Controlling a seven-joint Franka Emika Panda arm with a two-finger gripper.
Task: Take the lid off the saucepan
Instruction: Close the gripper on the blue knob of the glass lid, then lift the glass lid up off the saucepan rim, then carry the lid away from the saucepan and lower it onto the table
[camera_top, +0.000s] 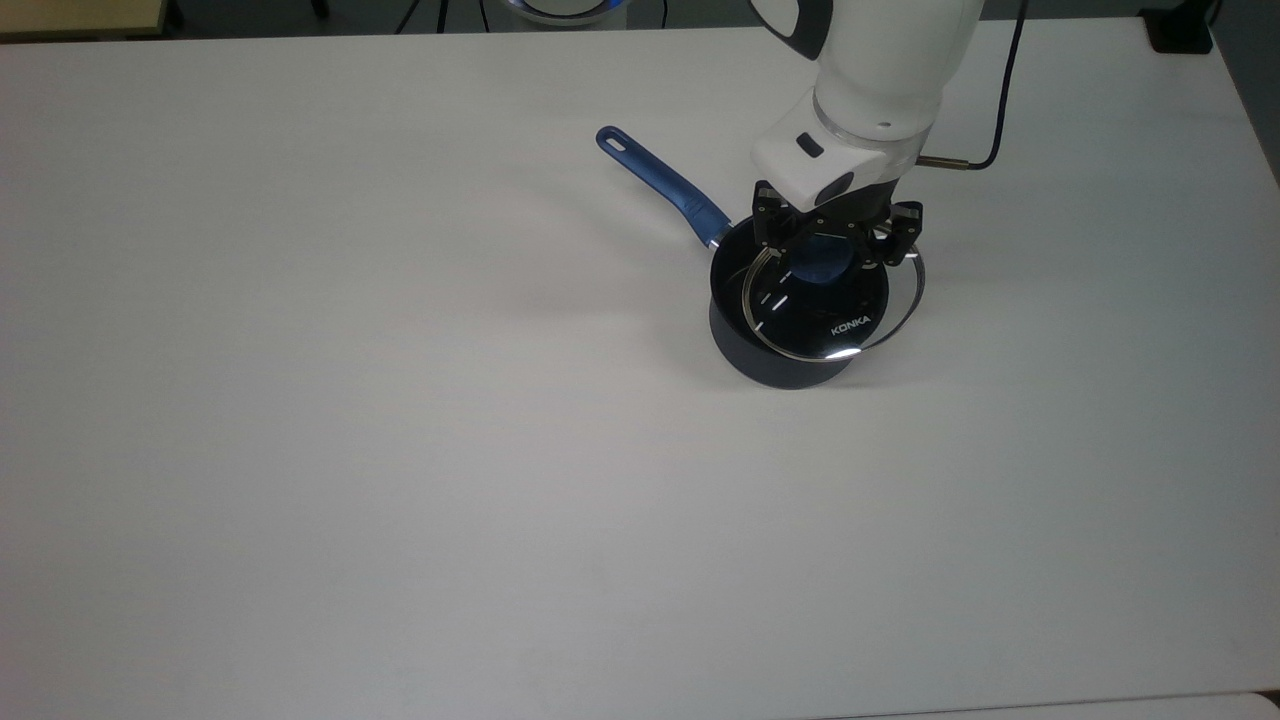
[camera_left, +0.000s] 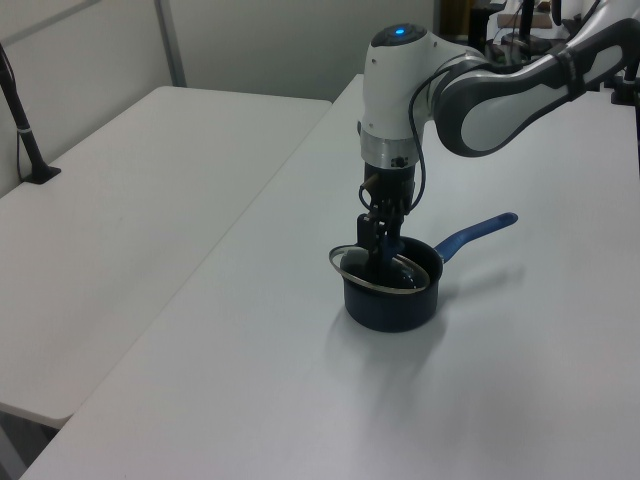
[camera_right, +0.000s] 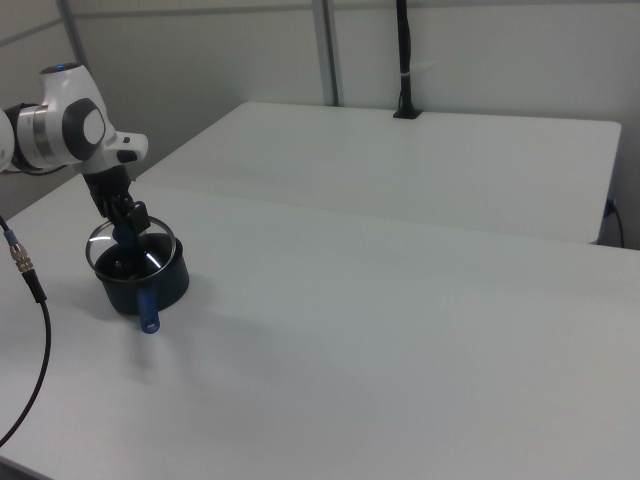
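The dark navy saucepan (camera_top: 760, 358) stands on the white table (camera_top: 400, 420), its blue handle (camera_top: 660, 186) pointing to the top view's upper left. My gripper (camera_top: 828, 254) is shut on the blue knob (camera_top: 826, 264) of the glass lid (camera_top: 845, 322). The lid is tilted but still rests on the pan, and its metal rim overhangs the pan's edge on the top view's right. In the left view the gripper (camera_left: 382, 245) holds the lid (camera_left: 372, 276) tilted on the saucepan (camera_left: 392, 306). In the right view the gripper (camera_right: 124, 232) holds the lid (camera_right: 132, 256) on the saucepan (camera_right: 162, 286).
A black cable (camera_top: 1002, 110) runs from the arm's wrist toward the table's far edge. A second white table (camera_left: 120, 200) adjoins this one, with a black post (camera_left: 24, 130) clamped on it. Open tabletop surrounds the pan on every side.
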